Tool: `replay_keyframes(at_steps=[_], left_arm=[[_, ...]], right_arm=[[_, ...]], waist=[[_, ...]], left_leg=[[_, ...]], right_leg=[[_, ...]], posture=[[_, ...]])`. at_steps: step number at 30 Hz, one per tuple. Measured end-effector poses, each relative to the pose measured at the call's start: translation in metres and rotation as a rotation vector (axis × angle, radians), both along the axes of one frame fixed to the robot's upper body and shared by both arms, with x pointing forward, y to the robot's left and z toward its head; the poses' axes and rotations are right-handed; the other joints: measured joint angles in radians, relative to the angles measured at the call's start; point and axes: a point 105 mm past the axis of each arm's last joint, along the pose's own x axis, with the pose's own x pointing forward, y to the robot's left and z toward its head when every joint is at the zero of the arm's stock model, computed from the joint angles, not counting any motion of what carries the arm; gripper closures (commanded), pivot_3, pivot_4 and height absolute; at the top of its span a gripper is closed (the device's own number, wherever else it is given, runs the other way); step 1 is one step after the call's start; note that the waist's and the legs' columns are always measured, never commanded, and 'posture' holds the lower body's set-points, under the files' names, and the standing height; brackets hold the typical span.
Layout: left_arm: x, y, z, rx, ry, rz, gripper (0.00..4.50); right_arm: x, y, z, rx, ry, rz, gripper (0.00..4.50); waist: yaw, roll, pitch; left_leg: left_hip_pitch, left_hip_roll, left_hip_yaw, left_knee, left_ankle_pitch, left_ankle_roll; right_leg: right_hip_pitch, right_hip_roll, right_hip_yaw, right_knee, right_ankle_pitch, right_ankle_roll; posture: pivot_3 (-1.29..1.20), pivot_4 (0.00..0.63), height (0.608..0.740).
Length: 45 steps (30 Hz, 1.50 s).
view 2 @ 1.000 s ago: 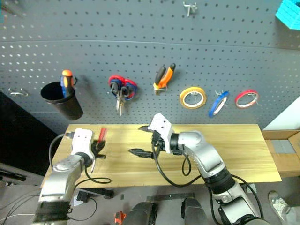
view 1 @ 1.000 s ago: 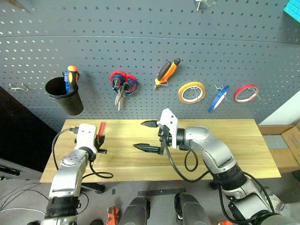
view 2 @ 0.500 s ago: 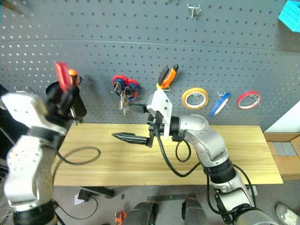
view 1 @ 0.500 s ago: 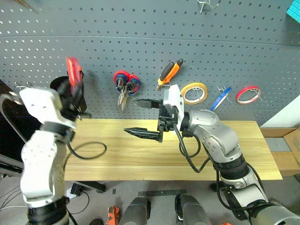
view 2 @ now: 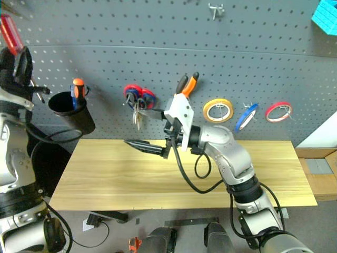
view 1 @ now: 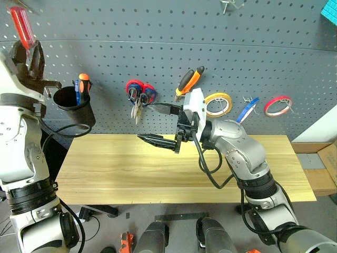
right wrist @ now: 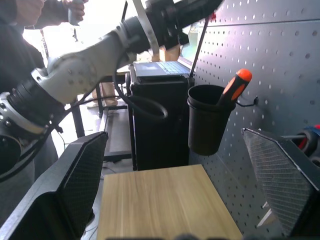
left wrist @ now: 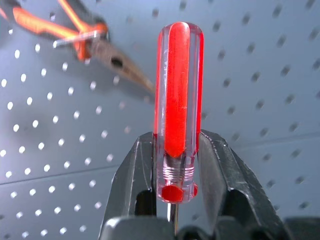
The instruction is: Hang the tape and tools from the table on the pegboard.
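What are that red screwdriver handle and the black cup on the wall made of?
The screwdriver handle looks like glossy clear plastic over a red core: light shines through its edges. The black cup has a smooth, dull surface, likely plastic or painted metal; I cannot tell which.

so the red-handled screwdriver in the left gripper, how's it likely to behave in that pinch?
Probably slippery: the red-handled screwdriver has a glossy, clear plastic handle, clamped low between the left gripper fingers. Likely rigid and light, being slim. The handle looks round, so it may twist in the pinch or roll if set on the table.
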Motion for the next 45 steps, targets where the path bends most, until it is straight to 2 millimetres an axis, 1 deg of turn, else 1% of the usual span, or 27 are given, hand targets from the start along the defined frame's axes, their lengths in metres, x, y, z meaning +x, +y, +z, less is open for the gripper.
replay_keyframes(at_steps=[2, 6, 11, 15, 17, 19, 22, 28, 30, 33, 36, 41, 43, 45], left_arm=[[0.004, 0.003, -0.009, -0.012, 0.001, 0.005, 3.68], [0.014, 0.001, -0.034, -0.032, 0.035, -0.013, 3.68], [0.015, 0.004, -0.039, -0.039, 0.039, -0.008, 3.68], [0.013, 0.008, -0.051, -0.043, 0.077, 0.0, 3.68], [0.012, 0.007, -0.053, -0.033, 0.085, -0.009, 3.68], [0.01, 0.001, -0.047, -0.021, 0.069, -0.04, 3.68], [0.004, -0.007, -0.029, 0.007, 0.032, -0.081, 3.68], [-0.009, -0.027, 0.022, 0.052, -0.082, -0.173, 3.68], [-0.01, -0.031, 0.03, 0.046, -0.104, -0.192, 3.68], [-0.009, -0.032, 0.031, 0.037, -0.109, -0.191, 3.68], [0.002, -0.029, 0.018, 0.011, -0.076, -0.186, 3.68], [0.021, -0.011, -0.024, -0.037, 0.018, -0.139, 3.68], [0.026, -0.009, -0.036, -0.061, 0.038, -0.14, 3.68], [0.027, -0.012, -0.044, -0.072, 0.044, -0.148, 3.68]], right_arm=[[0.001, 0.0, 0.003, 0.002, -0.009, -0.005, 0.0], [0.001, 0.0, 0.003, 0.0, -0.009, -0.006, 0.0], [0.001, 0.0, 0.002, -0.003, -0.01, -0.008, 0.0], [0.001, 0.0, 0.002, -0.005, -0.01, -0.009, 0.0], [0.001, 0.0, 0.002, -0.005, -0.01, -0.008, 0.0], [0.001, 0.0, 0.002, -0.007, -0.011, -0.008, 0.0], [0.002, 0.0, 0.001, -0.013, -0.011, -0.012, 0.0], [0.004, 0.001, -0.003, -0.029, -0.006, -0.016, 0.0], [0.004, 0.001, -0.003, -0.027, -0.01, -0.015, 0.0], [0.003, 0.001, -0.003, -0.026, -0.014, -0.013, 0.0], [0.004, 0.001, -0.003, -0.028, -0.018, -0.016, 0.0], [0.004, 0.001, -0.004, -0.036, -0.021, -0.023, 0.0], [0.005, 0.0, -0.004, -0.039, -0.023, -0.026, 0.0], [0.005, 0.0, -0.004, -0.039, -0.024, -0.027, 0.0]], waist=[[0.0, 0.0, 0.0], [0.0, 0.0, 0.0], [-0.001, 0.0, 0.0], [-0.003, 0.0, 0.0], [-0.003, 0.0, 0.0], [-0.002, 0.0, 0.0], [-0.002, 0.0, 0.0], [-0.003, 0.0, 0.0], [-0.003, 0.0, 0.0], [-0.003, -0.001, 0.0], [-0.003, 0.0, 0.0], [-0.005, 0.0, 0.0], [-0.005, -0.001, 0.0], [-0.006, -0.001, 0.0]], left_leg=[[0.0, 0.0, 0.0, 0.0, 0.0, 0.0], [-0.001, 0.0, 0.0, 0.0, 0.0, 0.0], [-0.001, 0.0, 0.0, 0.0, 0.0, 0.0], [-0.001, 0.0, 0.0, 0.0, 0.0, 0.0], [-0.001, 0.0, 0.0, 0.0, 0.0, 0.0], [-0.001, 0.0, -0.001, 0.0, 0.0, 0.0], [-0.001, 0.0, 0.0, 0.0, 0.0, 0.0], [-0.001, 0.0, 0.0, 0.0, 0.0, 0.0], [-0.001, 0.0, 0.0, 0.0, 0.0, 0.0], [-0.001, 0.0, 0.0, 0.0, 0.0, 0.0], [0.0, 0.0, 0.0, 0.0, 0.0, 0.0], [-0.001, 0.0, 0.0, 0.0, 0.0, 0.0], [-0.001, 0.0, 0.0, 0.001, 0.0, 0.0], [-0.002, 0.0, 0.0, 0.001, 0.0, 0.0]], right_leg=[[0.0, 0.0, 0.0, 0.0, 0.0, 0.0], [0.0, 0.0, 0.0, 0.0, 0.0, 0.0], [0.0, -0.001, 0.0, 0.0, 0.0, 0.0], [0.0, -0.001, 0.0, 0.0, 0.0, 0.0], [0.0, -0.001, 0.0, 0.0, 0.0, 0.0], [0.0, -0.001, 0.0, 0.0, 0.0, 0.0], [0.0, -0.001, 0.0, 0.0, 0.0, 0.0], [0.0, -0.001, 0.0, 0.0, 0.0, 0.0], [0.0, 0.0, 0.0, 0.0, 0.0, 0.0], [0.0, 0.0, 0.0, 0.0, 0.0, 0.0], [0.0, 0.0, 0.0, 0.0, 0.0, 0.0], [0.0, 0.0, 0.0, 0.0, 0.0, 0.0], [0.0, 0.0, 0.0, 0.0, 0.0, 0.0], [-0.001, -0.001, 0.0, 0.0, 0.0, 0.0]], posture=[[0.08, 0.167, 0.74], [0.07, 0.168, 0.74], [0.07, 0.171, 0.74], [0.07, 0.171, 0.74], [0.08, 0.174, 0.74], [0.08, 0.172, 0.74], [0.08, 0.17, 0.74], [0.08, 0.167, 0.74], [0.08, 0.166, 0.74], [0.08, 0.168, 0.74], [0.07, 0.168, 0.74], [0.06, 0.169, 0.74], [0.06, 0.169, 0.74], [0.05, 0.169, 0.74]])
